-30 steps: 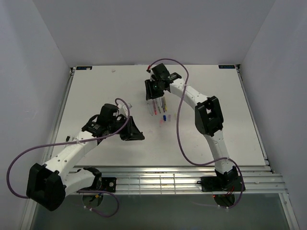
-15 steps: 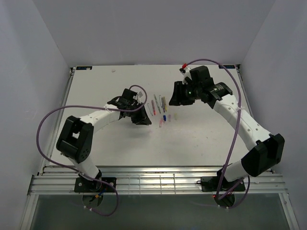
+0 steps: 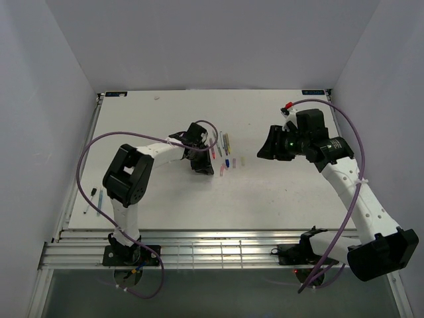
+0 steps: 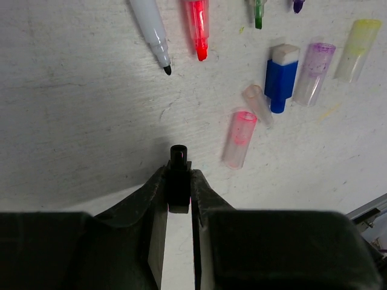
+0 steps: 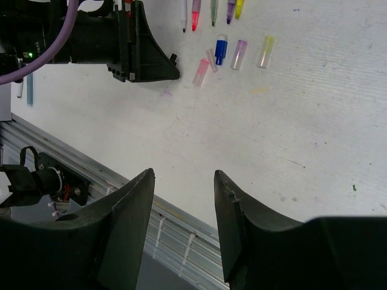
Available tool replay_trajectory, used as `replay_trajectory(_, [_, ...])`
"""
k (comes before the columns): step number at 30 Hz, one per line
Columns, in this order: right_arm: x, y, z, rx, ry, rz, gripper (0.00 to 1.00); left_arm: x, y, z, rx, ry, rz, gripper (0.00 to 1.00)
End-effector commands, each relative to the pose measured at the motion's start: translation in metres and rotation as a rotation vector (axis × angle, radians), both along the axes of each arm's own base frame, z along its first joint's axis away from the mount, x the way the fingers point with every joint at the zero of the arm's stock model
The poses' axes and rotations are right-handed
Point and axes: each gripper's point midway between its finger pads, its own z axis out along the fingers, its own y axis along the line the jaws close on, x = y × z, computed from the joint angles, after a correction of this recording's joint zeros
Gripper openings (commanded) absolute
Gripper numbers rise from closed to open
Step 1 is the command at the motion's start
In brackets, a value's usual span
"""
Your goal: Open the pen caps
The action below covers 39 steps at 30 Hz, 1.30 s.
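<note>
Left gripper [image 4: 179, 181] is clamped on a small black cap [image 4: 178, 156], with loose pen caps [image 4: 239, 139] at its two o'clock and pens [image 4: 198, 27] at twelve, while the right gripper [image 5: 182, 181] has its jaws apart

readable text: none | far-left blue sticker [image 3: 116, 93] on table [image 3: 165, 205]: too small to read | far-right blue sticker [image 3: 313, 92]: same, just a blur

White table [image 3: 285, 192] with a row of pens [image 3: 225, 141], loose pen caps [image 3: 227, 162] just beside.
</note>
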Motion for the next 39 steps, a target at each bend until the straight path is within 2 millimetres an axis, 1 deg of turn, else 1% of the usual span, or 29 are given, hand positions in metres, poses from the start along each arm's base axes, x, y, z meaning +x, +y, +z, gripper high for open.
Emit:
replay_trajectory(1, [-0.007,-0.002,-0.006,0.004,0.012,0.025,0.51,0.004,-0.004,0.01,0.016,-0.036,0.01,0.13])
replay_trajectory(6, [-0.007,0.002,-0.005,0.026,0.026,0.042,0.51,0.004,-0.013,0.0,-0.003,-0.006,0.0,0.27])
replay_trajectory(7, [-0.006,0.003,-0.005,0.026,0.028,0.042,0.51,0.005,-0.016,0.001,-0.011,-0.008,-0.005,0.3])
replay_trajectory(8, [-0.006,0.003,-0.005,0.027,0.028,0.043,0.51,0.005,-0.017,0.001,-0.016,-0.004,-0.01,0.35])
replay_trajectory(11, [-0.007,0.005,-0.006,0.035,0.04,0.053,0.51,0.005,-0.018,0.0,-0.016,-0.001,-0.009,0.43])
replay_trajectory(16, [-0.008,0.006,-0.011,0.033,0.054,0.057,0.51,0.001,-0.014,-0.001,-0.009,0.0,-0.013,0.47])
replay_trajectory(18, [-0.008,0.006,-0.012,0.032,0.056,0.06,0.51,-0.003,-0.01,-0.002,0.0,-0.002,-0.005,0.5])
replay_trajectory(20, [-0.009,0.008,-0.014,0.034,0.064,0.067,0.51,-0.005,-0.006,0.005,0.0,-0.015,0.01,0.52])
replay_trajectory(23, [-0.01,0.01,-0.014,0.036,0.067,0.074,0.51,0.0,0.002,0.018,0.015,-0.07,0.049,0.54])
replay_trajectory(24, [-0.01,0.011,-0.013,0.04,0.067,0.075,0.51,0.001,0.007,0.033,0.011,-0.107,0.065,0.56])
replay_trajectory(26, [-0.012,0.014,-0.014,0.046,0.077,0.085,0.51,0.008,0.021,0.048,0.038,-0.156,0.117,0.6])
replay_trajectory(27, [-0.014,0.016,-0.014,0.052,0.082,0.093,0.5,0.011,0.035,0.065,0.037,-0.181,0.154,0.61])
replay_trajectory(29, [-0.017,0.021,-0.017,0.064,0.097,0.108,0.51,0.016,0.057,0.078,0.061,-0.207,0.204,0.62])
replay_trajectory(30, [-0.019,0.024,-0.017,0.075,0.104,0.122,0.51,0.018,0.079,0.083,0.087,-0.207,0.239,0.63])
replay_trajectory(31, [-0.02,0.026,-0.019,0.078,0.113,0.128,0.51,0.02,0.093,0.097,0.091,-0.239,0.262,0.63])
replay_trajectory(32, [-0.023,0.029,-0.022,0.082,0.124,0.139,0.51,0.022,0.112,0.101,0.129,-0.261,0.296,0.63])
replay_trajectory(33, [-0.024,0.033,-0.021,0.096,0.132,0.148,0.51,0.025,0.141,0.104,0.173,-0.27,0.323,0.63])
replay_trajectory(34, [-0.025,0.036,-0.023,0.1,0.142,0.156,0.51,0.023,0.157,0.115,0.192,-0.304,0.337,0.63])
replay_trajectory(35, [-0.028,0.04,-0.023,0.105,0.147,0.174,0.51,0.022,0.176,0.117,0.241,-0.322,0.36,0.63])
replay_trajectory(36, [-0.029,0.044,-0.021,0.114,0.148,0.189,0.51,0.021,0.203,0.118,0.283,-0.318,0.4,0.63])
replay_trajectory(38, [-0.033,0.052,-0.021,0.116,0.157,0.221,0.51,0.011,0.234,0.125,0.348,-0.356,0.397,0.63])
replay_trajectory(39, [-0.033,0.055,-0.019,0.117,0.154,0.231,0.51,0.008,0.26,0.124,0.397,-0.353,0.436,0.61])
